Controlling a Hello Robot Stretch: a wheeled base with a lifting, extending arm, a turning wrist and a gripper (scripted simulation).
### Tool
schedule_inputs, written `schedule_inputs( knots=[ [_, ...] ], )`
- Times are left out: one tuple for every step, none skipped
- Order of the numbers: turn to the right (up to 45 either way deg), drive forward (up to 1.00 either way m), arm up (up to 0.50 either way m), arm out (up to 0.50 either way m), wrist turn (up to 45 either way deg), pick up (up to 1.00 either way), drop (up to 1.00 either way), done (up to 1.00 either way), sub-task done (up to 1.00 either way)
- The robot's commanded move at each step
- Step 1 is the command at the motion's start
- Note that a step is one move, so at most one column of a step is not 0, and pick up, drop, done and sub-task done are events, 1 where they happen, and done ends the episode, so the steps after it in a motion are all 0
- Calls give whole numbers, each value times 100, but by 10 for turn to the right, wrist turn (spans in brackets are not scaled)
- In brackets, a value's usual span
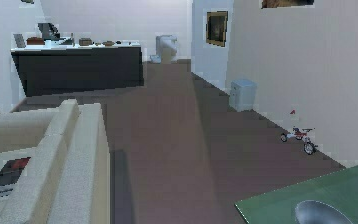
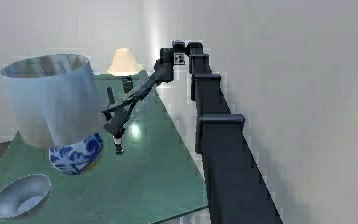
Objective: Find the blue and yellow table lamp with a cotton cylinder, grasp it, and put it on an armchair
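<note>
— Where was the gripper (image 2: 117, 142)?
— Low, close to the table lamp's (image 2: 57, 110) blue-patterned base. I couldn't tell whether it held anything.
— And the lamp itself?
— It stood upright on the green glass table (image 2: 155, 172), with a grey bowl (image 2: 22, 195) near it and a smaller cream-shaded lamp (image 2: 124, 62) farther back.
</note>
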Motion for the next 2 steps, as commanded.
schedule_inputs(
  knots=[
    [0, 0, 0, -48, 0, 0, 0, 0, 0],
    [-450, 0, 0, 0, 0, 0, 0, 0, 0]
  ],
)
